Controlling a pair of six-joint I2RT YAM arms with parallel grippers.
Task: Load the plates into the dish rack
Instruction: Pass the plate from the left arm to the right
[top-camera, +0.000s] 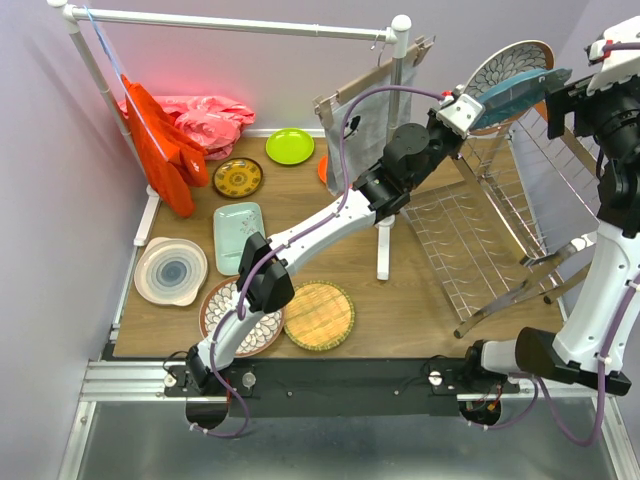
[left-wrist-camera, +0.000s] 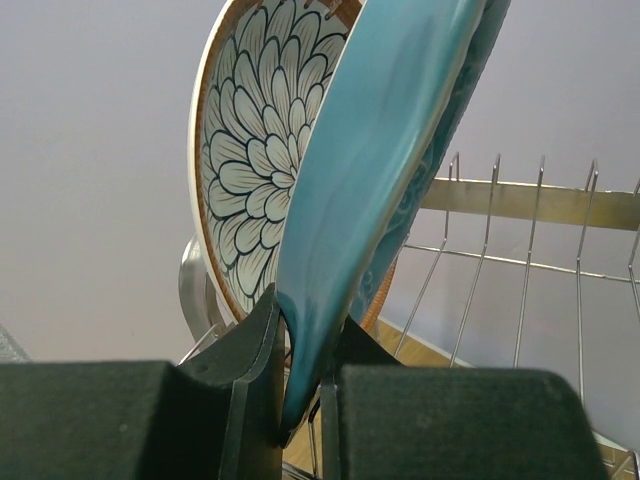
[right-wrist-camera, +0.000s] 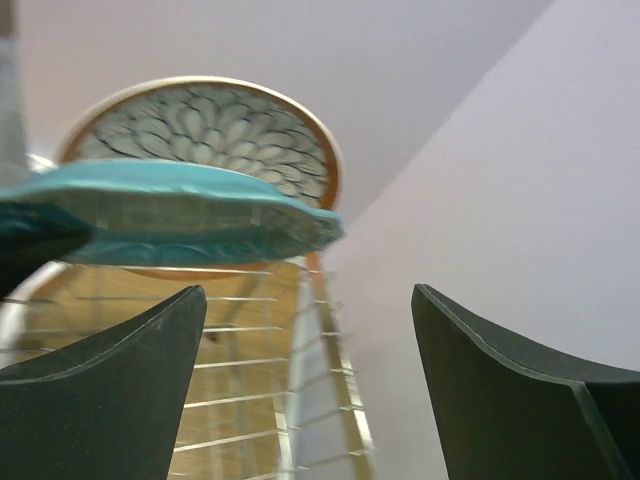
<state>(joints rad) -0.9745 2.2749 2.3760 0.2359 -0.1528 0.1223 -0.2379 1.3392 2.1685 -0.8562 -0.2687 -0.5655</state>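
L pincer (left-wrist-camera: 300, 360) grips teal plate (left-wrist-camera: 372, 190) rim, beside floral plate (left-wrist-camera: 250, 150)

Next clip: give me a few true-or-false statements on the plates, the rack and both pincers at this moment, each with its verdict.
1. The left pincer grips the teal plate by its rim. True.
2. The right pincer is shut on the teal plate. False: it is open, with nothing between its fingers.
3. A brown-rimmed floral plate stands in the dish rack. True.
4. The woven yellow plate is in the rack. False: it lies flat on the table, near the front edge.
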